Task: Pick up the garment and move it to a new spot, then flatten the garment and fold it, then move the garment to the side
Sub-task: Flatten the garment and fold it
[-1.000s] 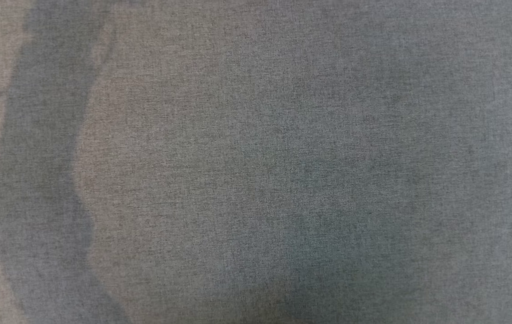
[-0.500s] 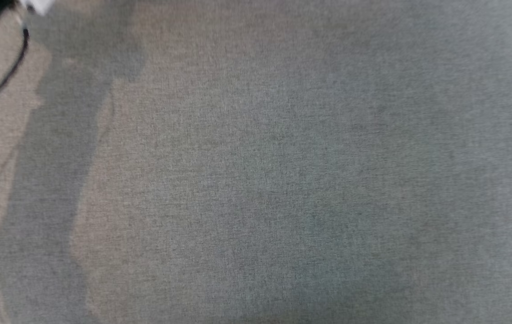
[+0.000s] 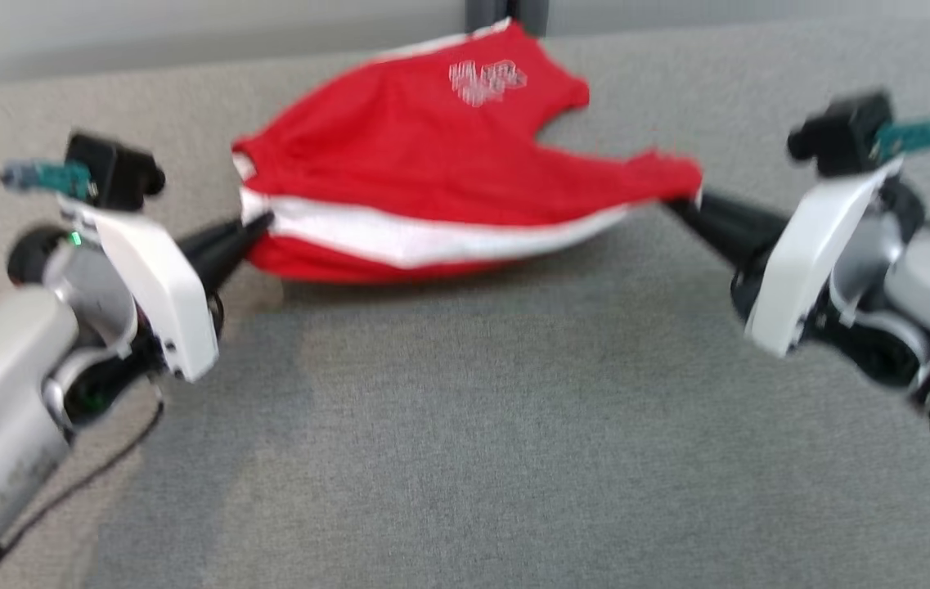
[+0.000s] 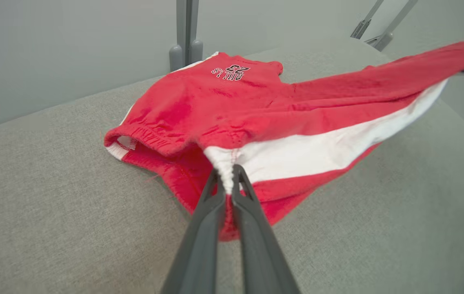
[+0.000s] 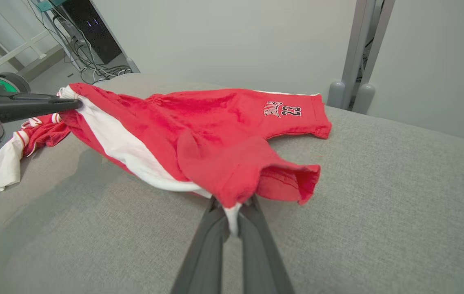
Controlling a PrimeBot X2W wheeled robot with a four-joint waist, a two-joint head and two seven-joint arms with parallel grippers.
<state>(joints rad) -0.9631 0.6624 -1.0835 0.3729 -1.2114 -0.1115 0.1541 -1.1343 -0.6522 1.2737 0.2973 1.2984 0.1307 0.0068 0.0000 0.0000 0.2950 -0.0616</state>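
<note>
The garment (image 3: 448, 164) is a pair of red shorts with a white side stripe and a small printed logo. It hangs stretched between my two grippers, its far part resting on the grey padded surface (image 3: 465, 425). My left gripper (image 3: 256, 225) is shut on the waistband end, and the left wrist view shows its tips (image 4: 227, 175) pinching the white stripe of the garment (image 4: 256, 110). My right gripper (image 3: 677, 204) is shut on a leg hem. In the right wrist view its tips (image 5: 232, 208) clamp the cloth under the garment (image 5: 199, 130), with the left gripper (image 5: 68, 104) across from it.
A second red and white cloth (image 5: 11, 155) lies at the surface's left end, behind my left arm. Grey metal posts (image 3: 505, 12) stand behind the far edge against a pale wall. Cables and a black box (image 5: 93, 28) sit on the floor beyond.
The head camera has tilted up. Earlier it showed bare grey surface with shadows; now it takes in the garment and both grippers.
</note>
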